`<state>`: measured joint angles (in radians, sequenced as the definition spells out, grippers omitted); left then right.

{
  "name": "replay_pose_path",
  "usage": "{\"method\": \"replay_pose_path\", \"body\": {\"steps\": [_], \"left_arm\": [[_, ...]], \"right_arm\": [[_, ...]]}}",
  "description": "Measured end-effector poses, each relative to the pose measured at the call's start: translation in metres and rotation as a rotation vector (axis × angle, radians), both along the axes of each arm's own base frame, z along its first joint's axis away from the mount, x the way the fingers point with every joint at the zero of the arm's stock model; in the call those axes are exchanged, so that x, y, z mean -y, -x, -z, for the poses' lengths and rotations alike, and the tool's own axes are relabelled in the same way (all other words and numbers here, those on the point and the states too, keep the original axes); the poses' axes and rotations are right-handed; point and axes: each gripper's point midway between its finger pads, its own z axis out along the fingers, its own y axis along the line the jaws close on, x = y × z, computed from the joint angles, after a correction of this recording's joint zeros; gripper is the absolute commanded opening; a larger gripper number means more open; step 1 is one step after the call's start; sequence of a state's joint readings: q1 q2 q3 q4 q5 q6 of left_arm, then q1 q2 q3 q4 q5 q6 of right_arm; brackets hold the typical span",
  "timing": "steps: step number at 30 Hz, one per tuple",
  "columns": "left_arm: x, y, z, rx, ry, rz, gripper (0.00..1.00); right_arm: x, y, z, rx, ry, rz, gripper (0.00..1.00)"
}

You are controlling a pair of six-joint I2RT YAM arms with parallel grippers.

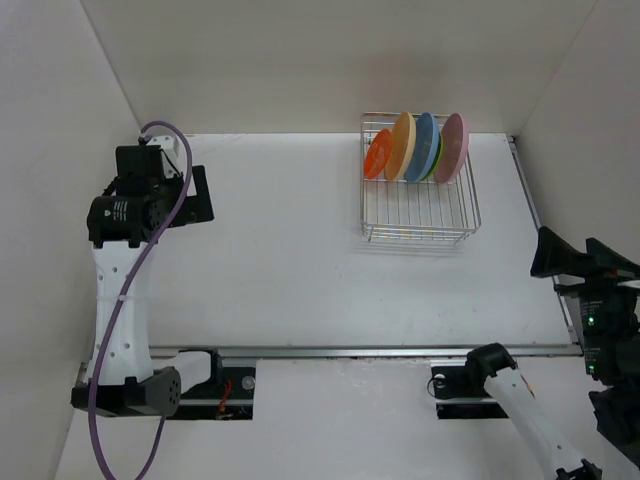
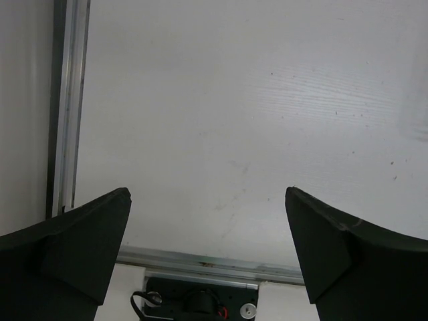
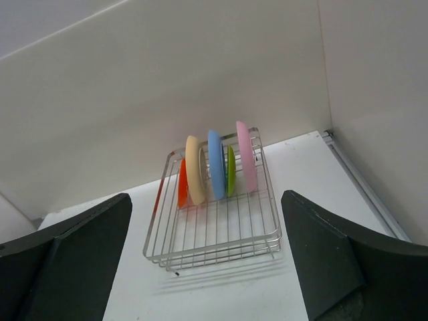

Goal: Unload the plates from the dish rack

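The silver wire dish rack (image 1: 420,215) stands at the back right of the table. Five plates stand on edge in its far half, left to right: orange-red (image 1: 378,156), cream-yellow (image 1: 402,146), blue (image 1: 424,146), lime green (image 1: 438,160), pink (image 1: 454,147). The right wrist view shows the rack (image 3: 214,237) and the orange-red (image 3: 182,184), cream-yellow (image 3: 194,170), blue (image 3: 215,164), green (image 3: 231,171) and pink (image 3: 246,156) plates. My right gripper (image 1: 572,258) (image 3: 206,196) is open and empty, well short of the rack. My left gripper (image 1: 200,195) (image 2: 207,200) is open and empty over bare table at far left.
White walls close the table at the back and both sides. A metal rail (image 1: 380,351) runs along the near edge, also in the left wrist view (image 2: 200,257). Another rail (image 1: 525,195) runs along the right side. A purple cable (image 1: 150,250) hangs on the left arm.
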<state>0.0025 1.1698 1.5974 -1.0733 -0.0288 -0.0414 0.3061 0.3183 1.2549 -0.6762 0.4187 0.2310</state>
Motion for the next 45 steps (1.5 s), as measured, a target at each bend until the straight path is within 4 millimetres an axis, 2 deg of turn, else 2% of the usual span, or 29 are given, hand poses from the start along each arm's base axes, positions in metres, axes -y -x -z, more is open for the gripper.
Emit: {"method": "replay_pose_path", "body": {"steps": [3,6,9,11,14,16,18,20,22,23,25,27,29,32,36,37,41,45], "left_arm": [[0.0,0.0,0.0,0.0,0.005,-0.004,1.0],[0.002,-0.002,0.002,-0.008,0.015,0.004,1.0],[0.005,-0.009,0.007,-0.031,0.02,0.02,1.0],[0.005,-0.014,0.011,-0.051,0.02,0.03,1.0],[0.006,-0.025,0.016,-0.077,0.016,0.038,1.0],[0.005,-0.031,0.019,-0.094,0.011,0.041,1.0],[0.004,-0.035,0.024,-0.113,0.005,0.04,1.0],[0.002,-0.039,0.028,-0.128,-0.004,0.04,1.0],[0.0,-0.044,0.031,-0.139,-0.015,0.034,1.0],[-0.002,-0.046,0.032,-0.147,-0.022,0.029,1.0],[-0.004,-0.049,0.034,-0.157,-0.035,0.021,1.0],[-0.007,-0.054,0.036,-0.165,-0.046,0.012,1.0],[-0.01,-0.057,0.04,-0.177,-0.054,0.006,1.0],[-0.016,-0.06,0.047,-0.205,-0.059,-0.008,1.0],[-0.021,-0.064,0.056,-0.235,-0.063,-0.014,1.0],[-0.02,-0.064,0.058,-0.242,-0.059,0.001,1.0],[0.002,-0.06,0.068,-0.291,-0.021,0.144,1.0],[0.042,-0.046,0.09,-0.374,-0.026,0.335,1.0]], "right_arm": [[-0.005,-0.013,0.002,-0.043,0.014,-0.006,0.99],[-0.016,-0.044,0.003,-0.127,0.037,-0.013,0.99],[-0.033,-0.1,0.013,-0.278,0.067,-0.004,0.99],[-0.043,-0.148,0.028,-0.398,0.081,0.031,0.99],[-0.055,-0.219,0.067,-0.578,0.116,0.097,0.99],[-0.058,-0.257,0.103,-0.688,0.143,0.137,0.99],[-0.052,-0.287,0.133,-0.772,0.153,0.176,0.99],[-0.04,-0.314,0.15,-0.817,0.142,0.221,0.88],[-0.027,-0.341,0.156,-0.827,0.115,0.256,0.8],[-0.021,-0.355,0.155,-0.819,0.099,0.271,0.73],[-0.01,-0.383,0.155,-0.798,0.077,0.284,0.71],[-0.003,-0.405,0.164,-0.793,0.069,0.283,0.71],[-0.001,-0.419,0.18,-0.812,0.078,0.266,0.71],[-0.003,-0.43,0.21,-0.865,0.101,0.243,0.69],[-0.002,-0.438,0.24,-0.92,0.123,0.243,0.59],[-0.001,-0.438,0.245,-0.929,0.128,0.247,0.53],[0.005,-0.44,0.25,-0.936,0.142,0.272,0.43],[0.008,-0.444,0.245,-0.914,0.157,0.278,0.33]]}}
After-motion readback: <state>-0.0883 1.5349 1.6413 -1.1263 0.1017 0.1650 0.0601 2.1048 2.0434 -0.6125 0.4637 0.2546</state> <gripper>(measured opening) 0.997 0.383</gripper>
